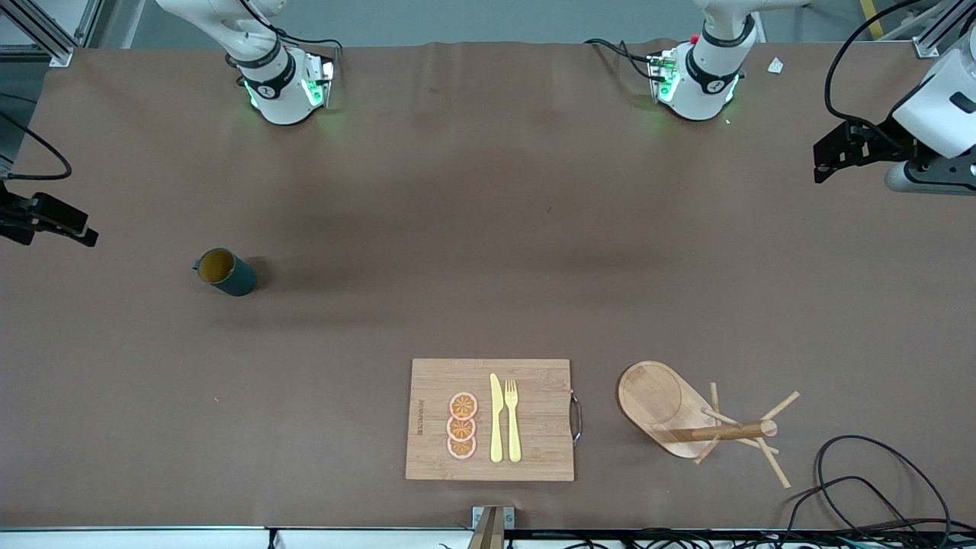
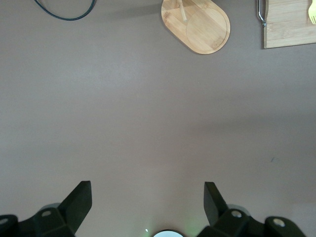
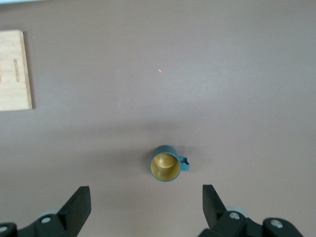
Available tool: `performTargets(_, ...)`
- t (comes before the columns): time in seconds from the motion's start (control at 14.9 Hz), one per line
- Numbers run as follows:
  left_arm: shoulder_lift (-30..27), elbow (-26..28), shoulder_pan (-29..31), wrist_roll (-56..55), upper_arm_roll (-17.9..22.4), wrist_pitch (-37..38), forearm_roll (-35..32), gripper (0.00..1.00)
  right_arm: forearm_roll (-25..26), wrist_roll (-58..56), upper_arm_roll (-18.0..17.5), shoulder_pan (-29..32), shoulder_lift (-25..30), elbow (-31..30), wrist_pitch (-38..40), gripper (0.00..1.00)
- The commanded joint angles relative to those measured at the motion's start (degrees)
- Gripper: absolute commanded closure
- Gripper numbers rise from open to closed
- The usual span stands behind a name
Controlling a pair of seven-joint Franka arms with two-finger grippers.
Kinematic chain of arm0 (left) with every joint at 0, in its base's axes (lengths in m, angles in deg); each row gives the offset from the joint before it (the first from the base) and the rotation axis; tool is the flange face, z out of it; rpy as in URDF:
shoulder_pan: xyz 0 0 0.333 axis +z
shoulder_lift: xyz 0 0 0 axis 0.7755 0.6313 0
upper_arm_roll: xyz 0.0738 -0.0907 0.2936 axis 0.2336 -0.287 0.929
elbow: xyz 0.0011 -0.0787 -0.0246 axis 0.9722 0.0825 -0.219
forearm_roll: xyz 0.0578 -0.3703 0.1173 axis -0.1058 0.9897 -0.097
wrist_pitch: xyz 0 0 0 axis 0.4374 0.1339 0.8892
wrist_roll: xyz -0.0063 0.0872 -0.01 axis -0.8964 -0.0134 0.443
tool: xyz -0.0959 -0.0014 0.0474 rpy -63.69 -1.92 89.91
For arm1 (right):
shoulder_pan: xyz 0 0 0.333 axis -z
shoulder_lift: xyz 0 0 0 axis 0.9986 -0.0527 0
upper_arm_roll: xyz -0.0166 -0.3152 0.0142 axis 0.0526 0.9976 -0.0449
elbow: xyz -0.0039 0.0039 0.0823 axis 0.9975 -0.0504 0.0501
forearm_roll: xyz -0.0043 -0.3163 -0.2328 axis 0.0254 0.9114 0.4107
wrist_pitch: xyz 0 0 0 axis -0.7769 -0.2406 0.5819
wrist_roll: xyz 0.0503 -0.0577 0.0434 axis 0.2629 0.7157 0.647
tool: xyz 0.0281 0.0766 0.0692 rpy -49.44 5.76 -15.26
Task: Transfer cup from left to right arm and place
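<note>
the wide brown table [image 1: 488, 252] carries everything. both arms hang high at its ends, neither holding anything: the left gripper [image 1: 827, 156] is over the left arm's end with fingers spread wide over bare table in its wrist view, and the right gripper [image 1: 57, 225] is over the right arm's end, fingers equally apart.

the rectangular bamboo cutting board [image 1: 534, 381] with a metal handle lies near the front camera, beside the oval wooden mug stand [image 1: 656, 396] with its pegged branches, which sits toward the left arm's end. on the board lie a yellow plastic knife [image 1: 496, 418] and fork [image 1: 512, 419] and three orange slices [image 1: 462, 425].

the small dark teal mug [image 1: 226, 272], tan inside, stands upright toward the right arm's end, well apart from the board, with its handle turned away from it.

the likely trouble: the mug sits by the right arm, though the task names the left as first to hold it, so a long reach could end in a shallow pinch and a tipped mug. nothing stands between either gripper and the mug.
</note>
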Motion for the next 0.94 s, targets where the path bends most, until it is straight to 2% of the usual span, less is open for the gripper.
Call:
performTargets(0.0, 0.03, -0.94, 0.13, 0.58, -0.13, 0.81, 0.01, 0.0, 0.92, 4.91, 0.03, -0.36, 0.16, 3.58, 0.89, 0.0)
performTargets(0.34, 0.03, -0.94, -0.13, 0.58, -0.22, 0.81, -0.35, 0.0, 4.16, 4.05, 0.03, -1.94, 0.43, 4.03, 1.5, 0.0)
performTargets(0.87, 0.03, -0.94, -0.22, 0.06, -0.83, 1.25, 1.23, 0.0, 6.45, -0.08, 0.03, -2.12, 0.52, 4.03, 2.47, 0.0)
